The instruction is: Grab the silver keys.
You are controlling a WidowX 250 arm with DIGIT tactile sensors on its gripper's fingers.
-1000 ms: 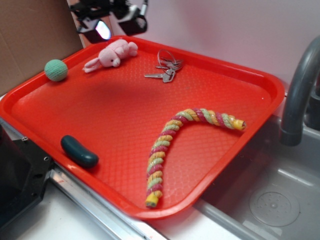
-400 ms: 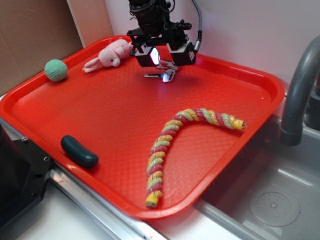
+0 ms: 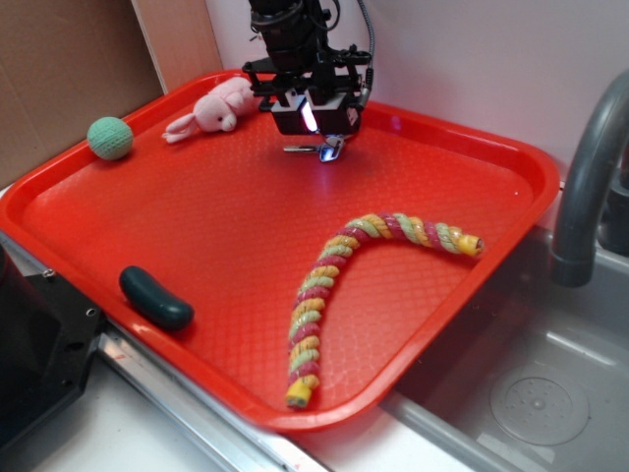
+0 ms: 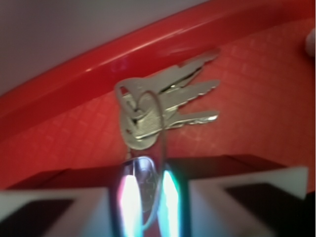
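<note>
Exterior view
Arm: black gripper (image 3: 313,126) points down at red plastic tray (image 3: 491,197) far side, over flat silver metal keys (image 3: 327,150).
Nearby: pink plush bunny (image 3: 218,107) just left.

Wrist view
Keys (image 4: 158,108): blades point right, along tray rim (image 4: 74,79).
Gripper: fingers closing on the wire ring (image 4: 148,170).

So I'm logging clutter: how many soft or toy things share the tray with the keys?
4: the pink bunny at the far edge, green ball far left, dark green pickle near left, twisted rope right. The arm may hide more.
</note>
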